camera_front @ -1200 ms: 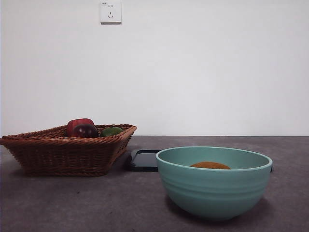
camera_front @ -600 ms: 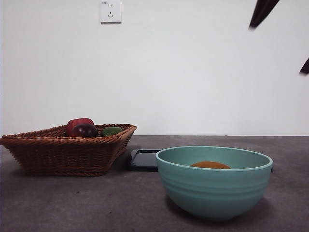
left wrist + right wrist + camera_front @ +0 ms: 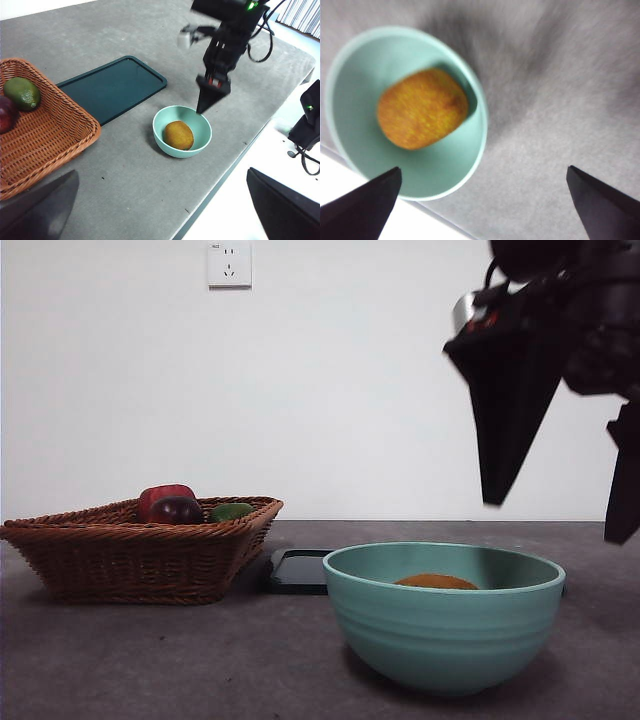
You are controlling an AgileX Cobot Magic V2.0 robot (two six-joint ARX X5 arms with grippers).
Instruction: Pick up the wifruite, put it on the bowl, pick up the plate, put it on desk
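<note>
bowl [image 3: 443, 625] wall hides most of the wifruite [image 3: 436, 582].

Front low, level; wrists look down; all share bowl [image 3: 444, 618].

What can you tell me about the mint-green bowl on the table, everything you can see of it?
The bowl is large, deep and round, mint-green with a smooth matte look and faint horizontal ridges around its outside. It stands upright on the dark mottled desk, close to the table's edge, apart from the dark tray and the wicker basket. Inside lies the orange-brown wifruite, resting on the bottom. The right claw hangs open above it, touching nothing.
</note>
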